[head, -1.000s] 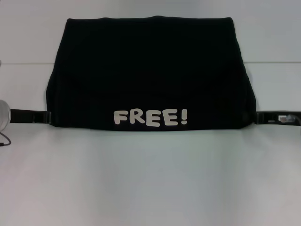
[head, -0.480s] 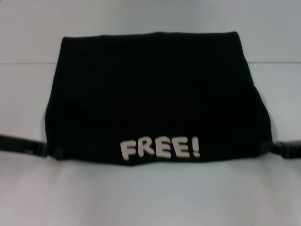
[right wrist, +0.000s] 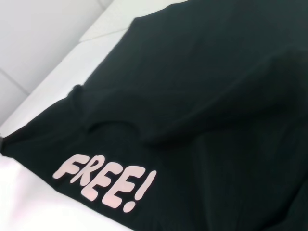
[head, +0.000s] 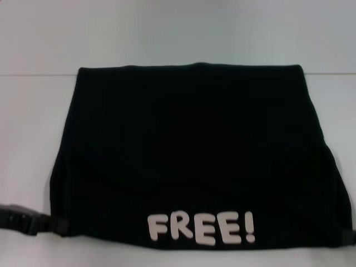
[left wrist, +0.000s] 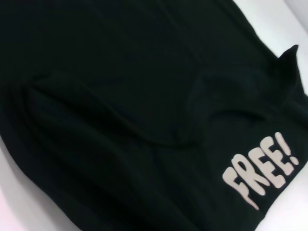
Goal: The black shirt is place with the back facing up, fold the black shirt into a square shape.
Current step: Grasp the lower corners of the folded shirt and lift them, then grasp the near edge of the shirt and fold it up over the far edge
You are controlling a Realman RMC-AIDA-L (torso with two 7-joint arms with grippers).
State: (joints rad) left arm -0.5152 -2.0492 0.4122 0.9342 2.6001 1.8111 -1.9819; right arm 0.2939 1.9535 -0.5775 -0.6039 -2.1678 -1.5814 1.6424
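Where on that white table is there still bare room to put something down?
Bare table lies beyond the black shirt's far edge, and beside its left side above the left gripper. The near edge is crowded: the shirt nearly fills it, with the right gripper at its corner.

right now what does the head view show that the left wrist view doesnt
Only the head view shows the left gripper at the black shirt's near left corner, the right gripper at the opposite corner, and the shirt's whole outline. Of the two, only the left wrist view shows raised folds in the cloth. Both show the FREE! print and white table.
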